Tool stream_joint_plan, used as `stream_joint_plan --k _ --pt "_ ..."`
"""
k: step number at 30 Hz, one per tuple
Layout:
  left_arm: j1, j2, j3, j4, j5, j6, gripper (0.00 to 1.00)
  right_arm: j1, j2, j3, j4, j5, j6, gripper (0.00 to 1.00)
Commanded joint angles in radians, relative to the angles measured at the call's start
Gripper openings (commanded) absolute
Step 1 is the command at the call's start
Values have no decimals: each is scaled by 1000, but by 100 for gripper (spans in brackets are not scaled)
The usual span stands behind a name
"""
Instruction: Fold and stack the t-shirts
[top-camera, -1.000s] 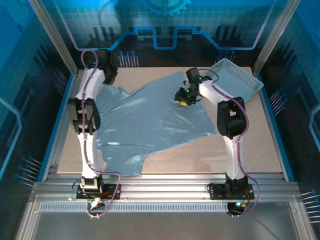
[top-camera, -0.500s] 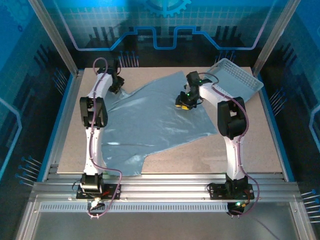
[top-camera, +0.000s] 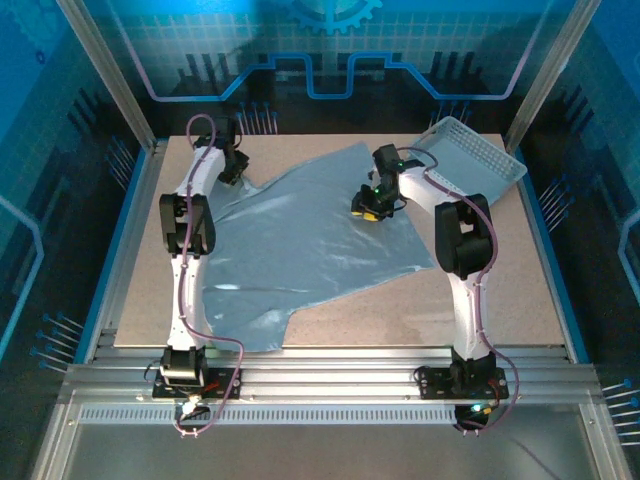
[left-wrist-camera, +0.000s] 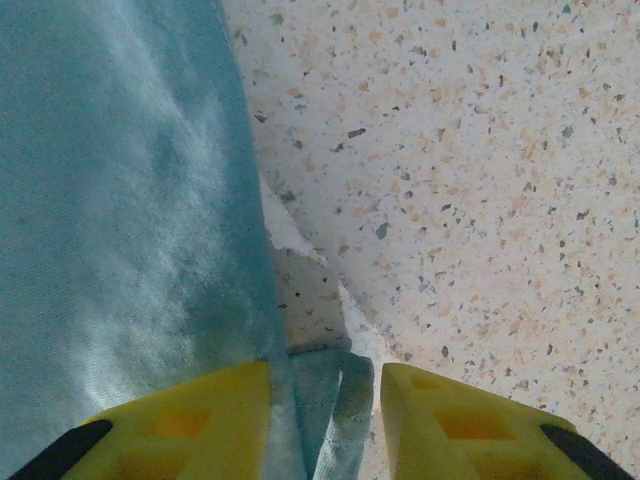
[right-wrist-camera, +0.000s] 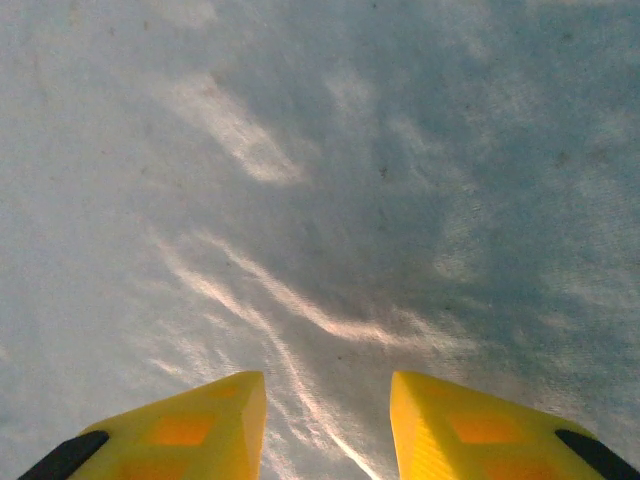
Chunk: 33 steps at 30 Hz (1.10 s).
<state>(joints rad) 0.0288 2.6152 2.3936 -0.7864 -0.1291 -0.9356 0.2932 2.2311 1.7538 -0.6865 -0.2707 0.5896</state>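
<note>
T-shirt (top-camera: 300, 240) flat; L gripper (left-wrist-camera: 325, 385) at edge, R gripper (right-wrist-camera: 328, 385) mid-cloth

You have bare table (top-camera: 525, 270) down the right side and across the near right corner, well apart from any cloth. The t-shirt (top-camera: 300, 250) covers the middle and left, so a low pass there meets fabric. The white lattice basket (top-camera: 470, 150) blocks the far right corner. The left gripper (left-wrist-camera: 325, 420) has speckled tabletop free on the right of its wrist view, but a cloth hem lies between its parted fingers. The right gripper (right-wrist-camera: 328, 430) is spread above creased cloth, with nothing in its gap.
</note>
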Motion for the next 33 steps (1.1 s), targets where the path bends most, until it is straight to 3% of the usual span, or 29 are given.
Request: stream_joint_plan --k 1,14,23,33 --pt "-7 -73 -25 2 11 9 36 -6 -31 -6 -1 -22 -7 39" --pt "-10 -29 -6 -74 10 8 35 -9 -21 9 -10 -26 -7 39" --pt "-11 -12 9 4 44 -2 34 -8 -44 -14 31 -48 -11 39" --pt "-20 4 29 -47 49 21 31 -4 -53 -6 56 -59 -10 39"
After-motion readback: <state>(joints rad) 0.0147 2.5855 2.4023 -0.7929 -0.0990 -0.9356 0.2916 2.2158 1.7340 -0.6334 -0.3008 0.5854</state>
